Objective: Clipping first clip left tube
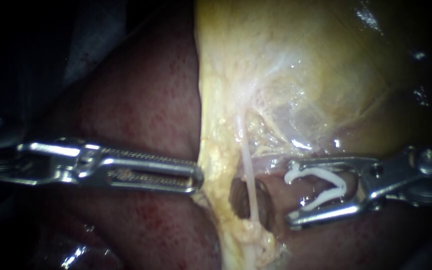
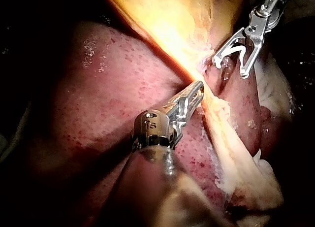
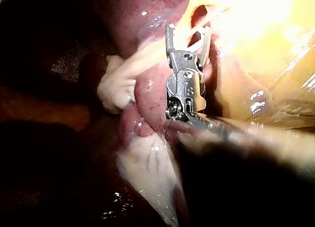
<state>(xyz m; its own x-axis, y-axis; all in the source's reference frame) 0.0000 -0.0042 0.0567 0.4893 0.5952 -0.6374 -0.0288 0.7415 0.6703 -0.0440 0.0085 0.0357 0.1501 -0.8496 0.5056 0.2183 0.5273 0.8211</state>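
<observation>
Left instrument (image 1: 196,176) jaws grip gallbladder edge (image 1: 211,150), tensioning tube (image 1: 248,170) | right instrument (image 1: 292,192) jaws cradle spread clip (image 1: 342,186) just beside tube

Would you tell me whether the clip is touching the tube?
Apart. The endoscope view shows a plain gap of tissue between the clip and the tube.

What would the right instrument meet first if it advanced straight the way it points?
Probably the pale tube crossing the dark opening just ahead of the right instrument and its clip, though depth is unclear.
</observation>
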